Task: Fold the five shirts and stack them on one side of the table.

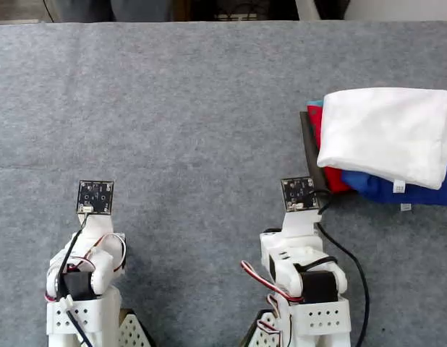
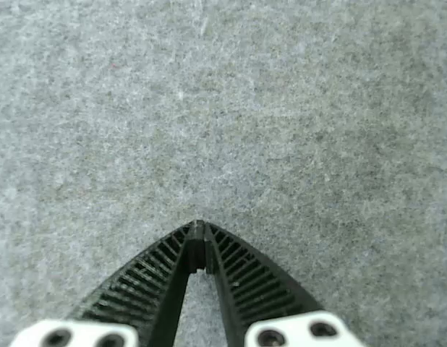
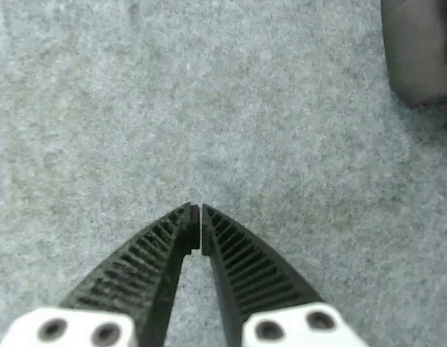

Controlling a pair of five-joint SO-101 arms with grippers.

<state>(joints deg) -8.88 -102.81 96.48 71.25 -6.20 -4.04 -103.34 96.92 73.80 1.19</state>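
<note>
Your left claw (image 2: pixel 198 230) is pressed tip to tip and holds nothing, low over the grey table (image 1: pixel 173 108) near its front edge. Your right claw (image 3: pixel 195 211) is likewise drawn together and empty, near the stack. The folded shirts lie piled at the table's right edge: white shirt (image 1: pixel 386 134) on top, then blue shirt (image 1: pixel 397 190), red shirt (image 1: pixel 326 153) and dark shirt (image 1: pixel 308 137) lowest.
</note>
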